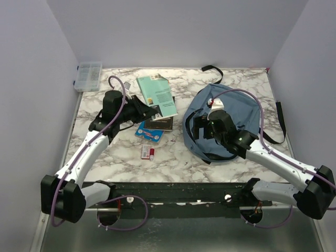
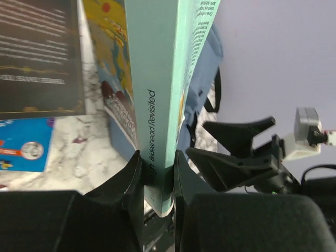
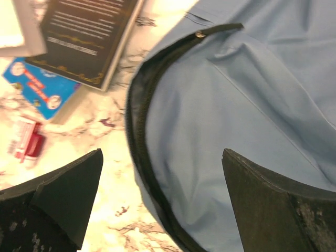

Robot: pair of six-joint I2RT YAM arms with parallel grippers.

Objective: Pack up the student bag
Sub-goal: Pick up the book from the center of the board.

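Fingers [image 2: 126, 194] of the left gripper [image 2: 157, 168] clamp the spine of a teal paperback [image 2: 152, 63] titled Brideshead Revisited; the right gripper [image 3: 161, 155] hangs spread wide over the student bag [image 3: 236, 94], lying right of centre on the marble table [image 1: 173, 157], its zip seemingly undone.

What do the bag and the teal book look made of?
Student bag: looks like soft woven fabric in matte dusty blue; it creases and folds, and a dark zipper edges the opening. Teal book: probably a paperback with a smooth card cover; thin printed spine.
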